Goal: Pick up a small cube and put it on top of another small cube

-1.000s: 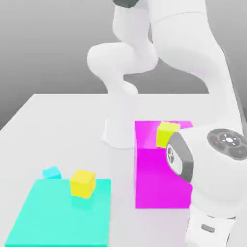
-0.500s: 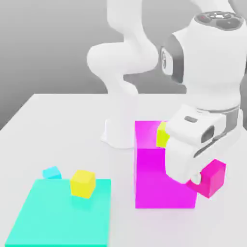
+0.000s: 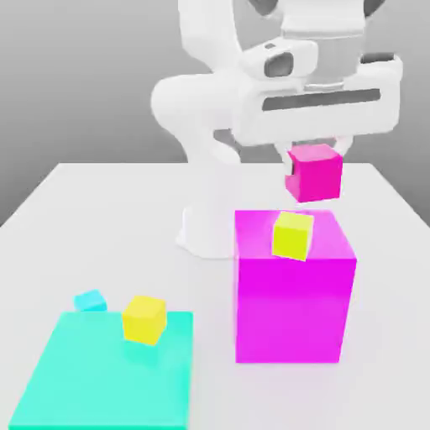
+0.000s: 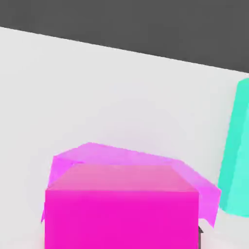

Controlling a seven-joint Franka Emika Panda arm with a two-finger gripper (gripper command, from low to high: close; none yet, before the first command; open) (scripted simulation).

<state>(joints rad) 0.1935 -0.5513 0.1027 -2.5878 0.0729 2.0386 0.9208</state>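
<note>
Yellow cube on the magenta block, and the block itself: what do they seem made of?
Yellow cube: perhaps matte plastic or painted wood; flat colour, no grain.

Magenta block: possibly smooth plastic; even colour, crisp edges, though paint could look alike.

- Arm [image 3: 210, 105]: upper part cut off by the exterior view's top edge.
- Turquoise slab [image 4: 238, 160]: cut off in the hand view.
- Small cyan cube [image 3: 90, 301]: base seemingly hidden behind the slab's far edge.

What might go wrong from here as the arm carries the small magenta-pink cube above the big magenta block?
The small magenta-pink cube could slip from the tool and drop. If lowered off-centre, it might knock the bright yellow cube, which sits by the magenta block's edge, over the side.
</note>
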